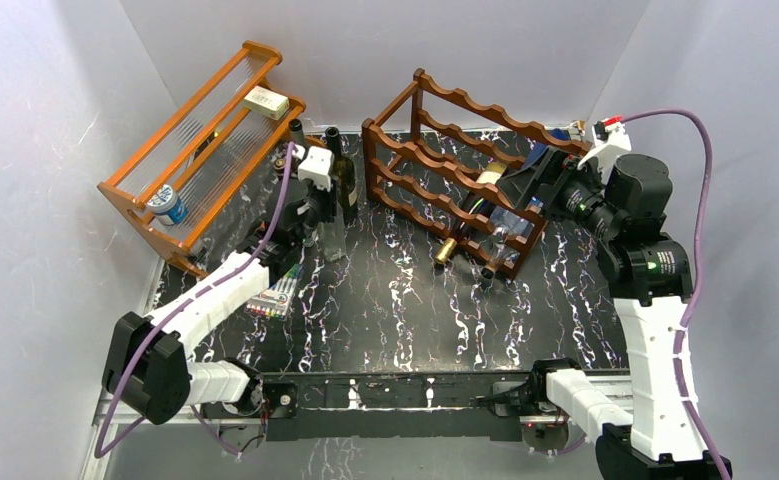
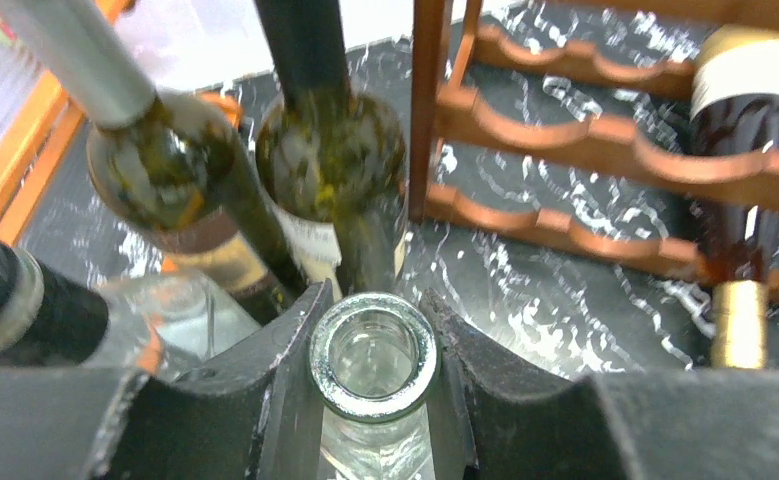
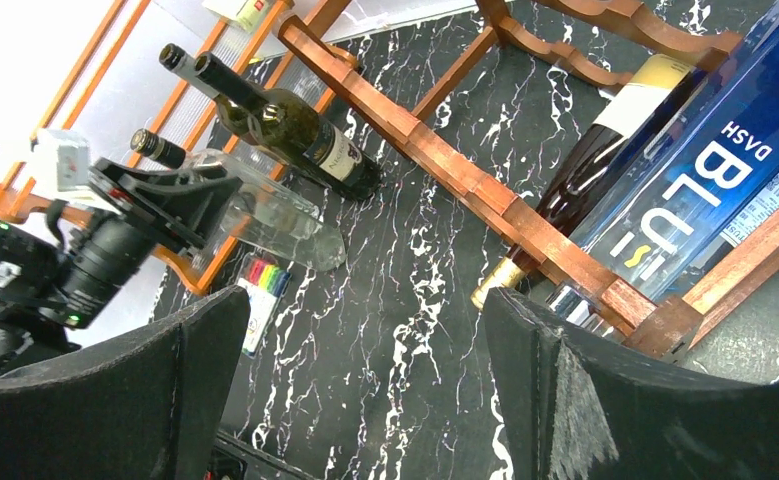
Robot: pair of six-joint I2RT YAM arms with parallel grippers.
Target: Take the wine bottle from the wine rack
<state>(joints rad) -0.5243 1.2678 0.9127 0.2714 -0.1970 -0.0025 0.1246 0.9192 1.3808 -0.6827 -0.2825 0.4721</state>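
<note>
The dark reddish-brown wine rack (image 1: 435, 150) stands at the back centre-right, also in the left wrist view (image 2: 565, 130) and the right wrist view (image 3: 445, 160). A dark wine bottle with a gold foil neck (image 1: 446, 251) (image 2: 740, 320) (image 3: 575, 175) lies in it, neck toward me. Beside it lies a blue bottle (image 1: 527, 172) (image 3: 705, 170). My left gripper (image 1: 317, 210) (image 2: 373, 360) is shut on the neck of a clear glass bottle (image 1: 331, 242) (image 2: 373, 355) standing on the table left of the rack. My right gripper (image 1: 557, 188) (image 3: 365, 385) is open and empty at the rack's right end.
Two dark bottles (image 1: 345, 180) (image 1: 298, 135) stand upright just behind the clear one. A light orange shelf (image 1: 125, 190) at back left holds a tin (image 1: 168, 203) and a small box (image 1: 265, 101). A marker pack (image 1: 273, 298) lies by the left forearm. White walls close in on all sides.
</note>
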